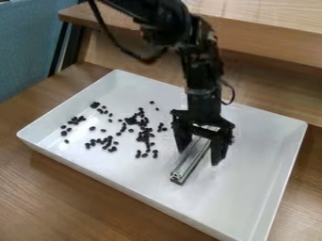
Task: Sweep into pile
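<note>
Tray inspection: dark pieces scattered, metal bar beside them

We find the small dark pieces (143,121) on the floor of a white, shallow, rectangular tray (258,146), chiefly towards the left and middle of the camera view. They lie loose, in uneven clusters. The densest group runs down the side nearer the bar, with several pieces touching. A second cluster lies along the lower part of the spread, and a smaller one sits towards the tray's left end. Single pieces lie apart between these groups and at the edges of the spread.

We note the black gripper (199,157) over the tray, to the right of the pieces, pointing downward. Its two fingers stand on either side of a grooved metal bar (189,161). The bar slants, its near end projecting past the fingers towards the lower edge of the view; its far end is partly hidden by the gripper. We cannot tell whether its underside touches the tray floor. The bar is apart from the dark pieces.

We record the tray resting on a brown wooden table (50,188), with a wooden ledge (277,40) behind it and a blue surface (22,47) at upper left.
</note>
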Available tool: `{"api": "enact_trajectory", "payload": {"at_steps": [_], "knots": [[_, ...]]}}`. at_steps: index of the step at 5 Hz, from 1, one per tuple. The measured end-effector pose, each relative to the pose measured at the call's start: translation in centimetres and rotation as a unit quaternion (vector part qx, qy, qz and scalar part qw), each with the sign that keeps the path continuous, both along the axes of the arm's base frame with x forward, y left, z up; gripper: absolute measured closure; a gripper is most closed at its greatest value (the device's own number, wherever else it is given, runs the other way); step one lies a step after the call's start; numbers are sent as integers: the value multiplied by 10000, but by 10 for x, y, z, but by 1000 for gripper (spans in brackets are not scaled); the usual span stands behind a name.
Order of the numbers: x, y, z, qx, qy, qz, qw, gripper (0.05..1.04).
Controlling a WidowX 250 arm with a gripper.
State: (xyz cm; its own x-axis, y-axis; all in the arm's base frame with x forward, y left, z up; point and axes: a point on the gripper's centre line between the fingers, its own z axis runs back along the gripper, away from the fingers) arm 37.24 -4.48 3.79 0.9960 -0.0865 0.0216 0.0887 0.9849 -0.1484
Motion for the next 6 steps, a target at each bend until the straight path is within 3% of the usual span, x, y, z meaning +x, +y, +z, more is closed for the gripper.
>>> {"api": "enact_trajectory", "payload": {"at_steps": [2,4,6], "knots": [[1,-1,-7,160,-159,108,9997,673],[-13,5,-8,264,-21,-225,9994,685],[-43,32,-11,367,379,-932,9943,685]]}}
